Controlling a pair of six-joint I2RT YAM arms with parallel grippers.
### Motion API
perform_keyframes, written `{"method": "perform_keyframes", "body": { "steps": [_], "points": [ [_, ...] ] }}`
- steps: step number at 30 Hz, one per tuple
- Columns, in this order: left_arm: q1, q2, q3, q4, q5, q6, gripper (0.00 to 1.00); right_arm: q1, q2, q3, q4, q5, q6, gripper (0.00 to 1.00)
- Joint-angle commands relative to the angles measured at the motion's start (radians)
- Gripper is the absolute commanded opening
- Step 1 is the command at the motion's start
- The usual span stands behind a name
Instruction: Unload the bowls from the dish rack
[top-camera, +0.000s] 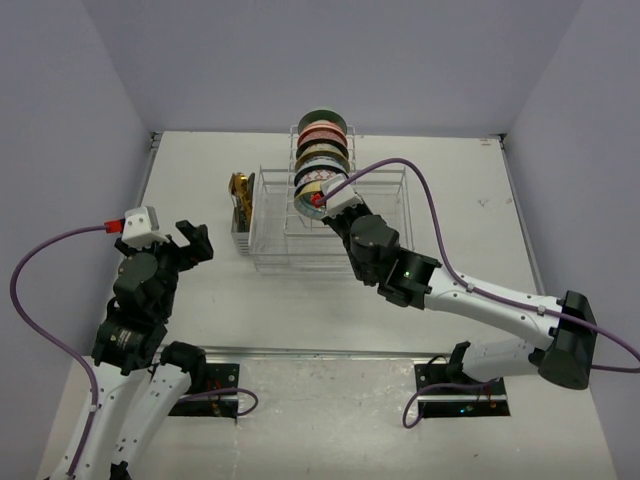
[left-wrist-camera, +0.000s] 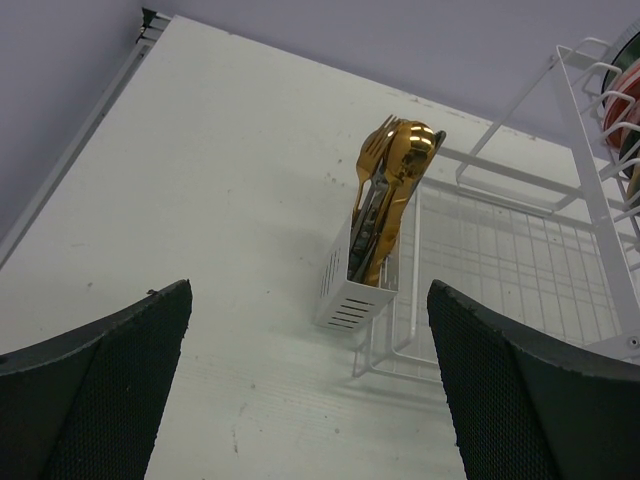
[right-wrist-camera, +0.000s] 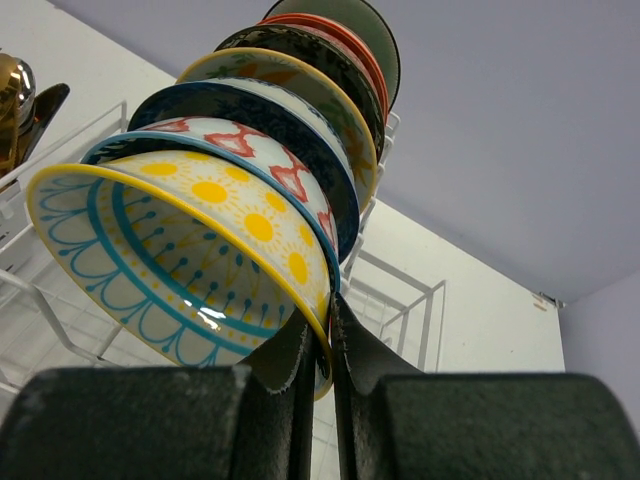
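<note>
You are at the very start of the unloading. Every one of the small round patterned ceramic bowls (top-camera: 322, 150) stands on edge in the upright dividers at the far side of the rectangular white wire dish rack (top-camera: 262, 262), and none shows out on the white table (top-camera: 480, 240), so by my reading the whole row is left to move.

Your right gripper (right-wrist-camera: 330, 335) is at the nearest one, the yellow-rimmed bowl with yellow suns and blue line work (right-wrist-camera: 180, 250). Its jaws are almost together, pinching the lower rim with one finger inside and one outside. The bowl sits in its slot, close against the blue-rimmed bowl with the red pattern (right-wrist-camera: 270, 160) behind it.

Your left gripper (top-camera: 195, 243) hangs over the table to the left of the rack with its jaws wide apart and nothing in them. It faces the small white utensil holder (left-wrist-camera: 345, 295) of gold cutlery (left-wrist-camera: 395, 170).
</note>
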Motion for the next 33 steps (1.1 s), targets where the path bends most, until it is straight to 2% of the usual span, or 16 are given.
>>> {"method": "perform_keyframes", "body": {
  "steps": [1,13,23,33],
  "points": [
    [0.013,0.005,0.003,0.029,0.012,0.019,1.0,0.002,-0.045,0.029,0.088,0.036,0.001,0.0],
    [0.016,0.002,0.003,0.029,0.013,0.019,1.0,0.002,-0.121,0.058,-0.005,-0.021,0.094,0.0],
    [0.017,0.005,0.001,0.027,0.013,0.019,1.0,-0.001,-0.122,0.055,-0.037,-0.03,0.101,0.0],
    [0.019,0.01,0.003,0.029,0.018,0.02,1.0,-0.001,-0.18,0.079,-0.21,-0.068,0.22,0.0]
  ]
}}
